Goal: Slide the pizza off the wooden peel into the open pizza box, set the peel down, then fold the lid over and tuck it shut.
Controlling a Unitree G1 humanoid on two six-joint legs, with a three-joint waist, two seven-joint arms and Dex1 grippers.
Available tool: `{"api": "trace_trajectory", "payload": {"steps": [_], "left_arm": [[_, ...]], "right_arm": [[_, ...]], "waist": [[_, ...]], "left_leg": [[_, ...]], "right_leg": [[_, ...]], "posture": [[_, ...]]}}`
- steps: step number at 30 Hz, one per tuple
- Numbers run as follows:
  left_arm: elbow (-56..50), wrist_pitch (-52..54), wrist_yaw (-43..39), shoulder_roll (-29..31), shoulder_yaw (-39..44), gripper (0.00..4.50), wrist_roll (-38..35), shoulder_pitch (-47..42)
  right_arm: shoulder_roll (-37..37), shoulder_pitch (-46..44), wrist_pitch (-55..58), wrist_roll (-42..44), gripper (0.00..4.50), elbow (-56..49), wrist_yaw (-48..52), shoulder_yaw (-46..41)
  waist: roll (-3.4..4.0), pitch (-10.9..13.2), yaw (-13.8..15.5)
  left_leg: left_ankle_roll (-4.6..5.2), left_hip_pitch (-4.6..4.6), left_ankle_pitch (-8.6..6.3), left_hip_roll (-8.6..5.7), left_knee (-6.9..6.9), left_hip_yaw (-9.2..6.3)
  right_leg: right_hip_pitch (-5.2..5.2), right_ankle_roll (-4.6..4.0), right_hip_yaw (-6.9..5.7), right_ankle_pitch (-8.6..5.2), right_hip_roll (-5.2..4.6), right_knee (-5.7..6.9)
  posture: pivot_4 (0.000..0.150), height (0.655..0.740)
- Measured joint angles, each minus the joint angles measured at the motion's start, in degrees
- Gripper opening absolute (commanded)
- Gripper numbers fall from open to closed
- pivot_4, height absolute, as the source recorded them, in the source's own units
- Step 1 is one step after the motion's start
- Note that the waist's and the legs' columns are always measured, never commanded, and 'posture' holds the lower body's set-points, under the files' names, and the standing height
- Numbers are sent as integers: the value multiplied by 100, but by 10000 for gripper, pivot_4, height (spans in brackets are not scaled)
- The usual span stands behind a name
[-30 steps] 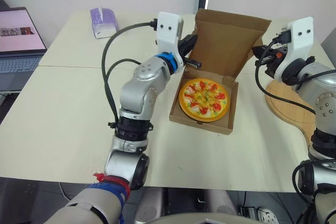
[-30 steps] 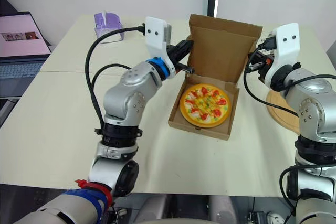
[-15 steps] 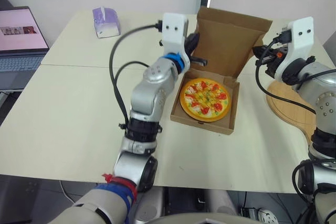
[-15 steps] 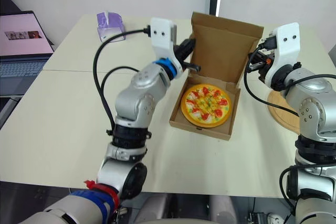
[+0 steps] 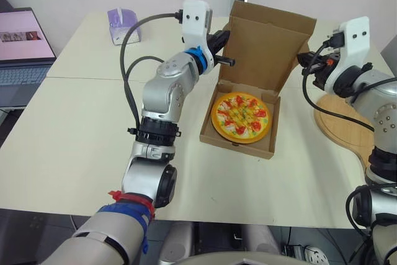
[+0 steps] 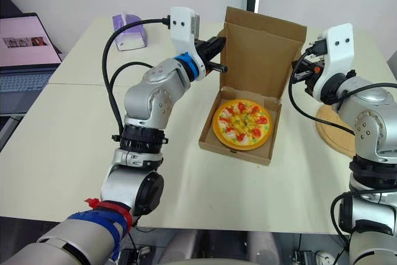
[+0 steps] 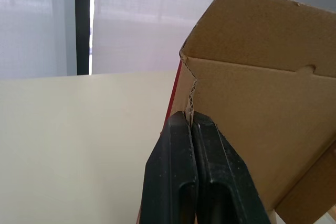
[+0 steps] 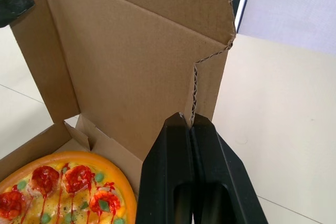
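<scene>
touching upright lid (image 5: 267, 44) edges: left pincer (image 7: 189, 117), right pincer (image 8: 189, 119), both closed; pizza (image 5: 242, 117) in box (image 5: 237, 143).

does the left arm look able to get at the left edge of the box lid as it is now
Likely yes: the left tool, shut, sits right at the left corner of the lid, with nothing between them.

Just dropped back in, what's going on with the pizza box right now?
The pizza is in the box, and the peel lies on the table by the right arm. The lid stands upright. The left gripper and right gripper, both shut, are at the lid's two side edges, apparently set to fold it down.
</scene>
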Motion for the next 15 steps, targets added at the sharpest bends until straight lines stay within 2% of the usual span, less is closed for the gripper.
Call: {"api": "trace_trajectory", "payload": {"steps": [15], "left_arm": [[-1667, 672, 361, -279, -188, 0, -8, 874]], "right_arm": [[383, 177, 694, 192, 169, -803, -309, -374]], "waist": [[1, 0, 19]], "left_leg": [[-2, 2, 1, 0, 1, 1]], "right_leg": [[0, 0, 2, 0, 0, 7]], "posture": [[1500, 7251]]}}
